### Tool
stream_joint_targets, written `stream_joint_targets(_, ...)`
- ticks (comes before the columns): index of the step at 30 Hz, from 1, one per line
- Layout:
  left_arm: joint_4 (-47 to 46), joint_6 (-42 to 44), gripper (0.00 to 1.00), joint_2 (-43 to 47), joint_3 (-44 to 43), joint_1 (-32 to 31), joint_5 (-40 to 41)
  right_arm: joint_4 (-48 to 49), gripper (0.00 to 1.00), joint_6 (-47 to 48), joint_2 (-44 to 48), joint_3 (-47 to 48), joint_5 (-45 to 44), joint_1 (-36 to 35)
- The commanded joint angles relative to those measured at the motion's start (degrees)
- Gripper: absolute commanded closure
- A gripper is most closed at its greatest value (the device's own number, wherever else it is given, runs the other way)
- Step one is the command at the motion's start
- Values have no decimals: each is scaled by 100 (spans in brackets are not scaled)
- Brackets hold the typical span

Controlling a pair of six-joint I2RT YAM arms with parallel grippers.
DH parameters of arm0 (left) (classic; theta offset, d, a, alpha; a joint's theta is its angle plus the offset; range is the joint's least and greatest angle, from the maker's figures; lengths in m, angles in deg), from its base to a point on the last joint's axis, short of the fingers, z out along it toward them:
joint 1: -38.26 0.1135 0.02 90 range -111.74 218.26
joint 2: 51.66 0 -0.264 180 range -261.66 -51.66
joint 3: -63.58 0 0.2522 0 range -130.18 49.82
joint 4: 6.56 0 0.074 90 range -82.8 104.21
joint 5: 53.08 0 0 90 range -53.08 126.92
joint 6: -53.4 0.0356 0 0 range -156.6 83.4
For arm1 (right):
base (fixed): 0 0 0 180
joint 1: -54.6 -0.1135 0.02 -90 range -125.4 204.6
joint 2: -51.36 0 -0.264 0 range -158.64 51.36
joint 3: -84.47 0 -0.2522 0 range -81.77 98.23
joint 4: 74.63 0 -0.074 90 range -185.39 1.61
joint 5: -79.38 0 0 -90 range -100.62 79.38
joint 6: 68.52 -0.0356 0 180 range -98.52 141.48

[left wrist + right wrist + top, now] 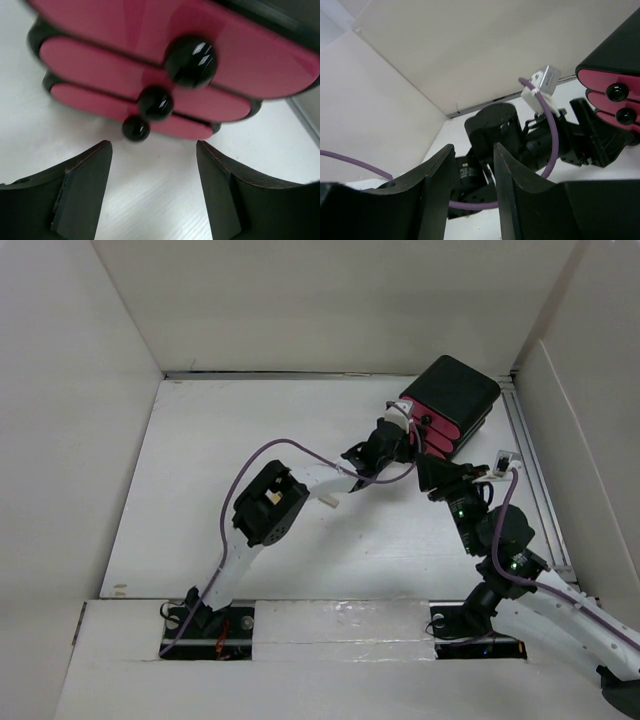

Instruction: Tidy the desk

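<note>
The desk is a wide white tabletop. At its back right stands a small black box with three pink drawers, all pushed in, each with a black knob. My left gripper sits just in front of the drawer fronts. In the left wrist view the left gripper is open over bare desk, just short of the lowest knob. My right gripper hovers above and beside it. In the right wrist view the right gripper is open and holds nothing, and the left arm's wrist lies behind it.
A small white piece lies on the desk beside the left forearm. A metal rail runs along the right edge. White wall panels close in the back and sides. A purple cable loops over the left arm.
</note>
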Motion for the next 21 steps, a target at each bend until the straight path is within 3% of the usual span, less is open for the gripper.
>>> stream_joint_targets(1,697,99,37,-435,-1080,7,-359,289,60,-5,32,-13,27,23)
stream_joint_targets(6,936,47,44,-788,-1532,69,-518,254,68,12,59,4,18,23)
stream_joint_targets(13,1006,-15,54,-885,-1638,139,-571,262,69,3,59,-5,18,76)
stream_joint_targets(21,1314,-76,47,-1351,-2305,139,-571,262,66,3,41,-5,27,76)
